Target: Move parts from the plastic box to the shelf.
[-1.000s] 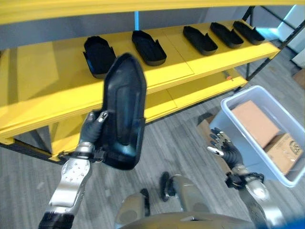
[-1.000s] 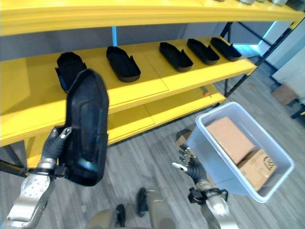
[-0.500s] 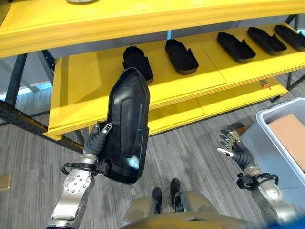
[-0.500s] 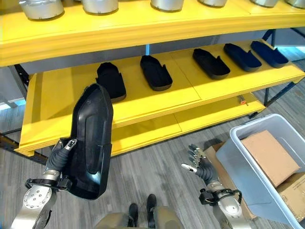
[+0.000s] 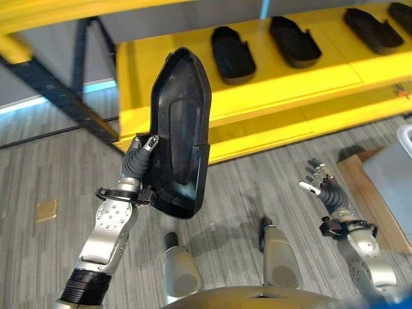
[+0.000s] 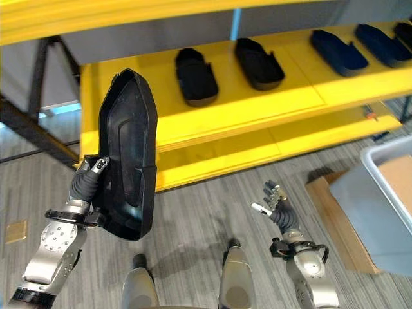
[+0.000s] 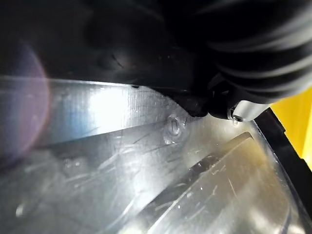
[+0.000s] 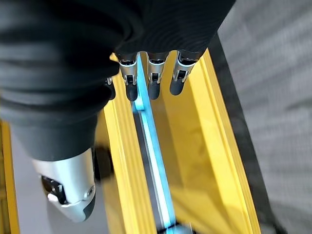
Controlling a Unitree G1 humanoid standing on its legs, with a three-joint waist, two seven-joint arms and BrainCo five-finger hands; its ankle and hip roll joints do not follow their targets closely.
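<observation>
Yellow shelf (image 5: 174,77) across the far side, grey floor below; its near-left stretch bare, a row of black parts (image 5: 233,55) running off to the right. Left hand (image 5: 137,167) has fingers (image 5: 149,143) clamped on the left long edge of a long black part (image 5: 182,132), held upright, long axis pointing up past the fingers toward the shelf edge, hollow side toward the camera. Right hand (image 5: 324,190) low, well apart, fingers spread, empty; judged: left arm carries forward and lays the part flat left of the row.
</observation>
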